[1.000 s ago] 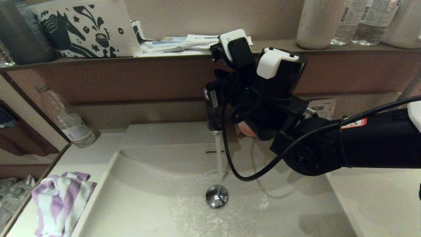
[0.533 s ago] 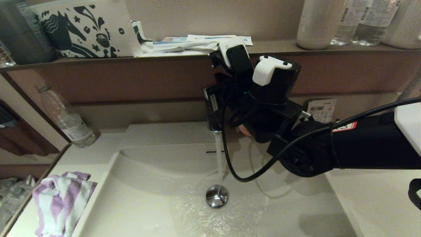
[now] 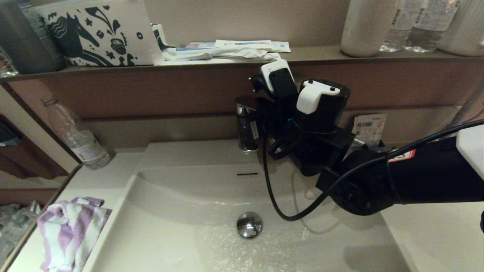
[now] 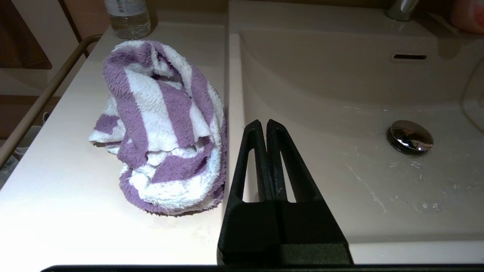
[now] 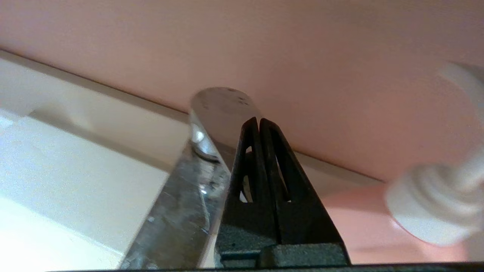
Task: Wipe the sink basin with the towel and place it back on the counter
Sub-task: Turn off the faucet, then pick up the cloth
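Observation:
The purple and white striped towel [image 3: 70, 234] [image 4: 162, 124] lies bunched on the counter [image 3: 102, 177] [image 4: 56, 196], against the left rim of the sink basin [image 3: 170, 211] [image 4: 321, 98]. The basin floor is wet around the chrome drain plug [image 3: 249, 224] [image 4: 410, 136], and the overflow slot [image 3: 247, 174] shows on the back wall. My left gripper [image 4: 263, 122] is shut and empty above the basin's left rim, right beside the towel. My right gripper [image 5: 259, 121] is shut and empty, its tips against the chrome faucet [image 3: 245, 128] [image 5: 211, 151]. No water runs.
A clear plastic bottle [image 3: 77, 138] stands at the counter's back left. The brown shelf [image 3: 189, 66] carries a patterned pouch [image 3: 98, 32], packets and tall bottles [image 3: 378, 26]. A pink soap bottle [image 4: 467, 15] stands beside the faucet. My right arm and its cable [image 3: 280, 196] hang over the basin's right half.
The stream from the faucet has stopped. My right wrist dropped lower and shifted slightly right at the faucet. The towel has not moved.

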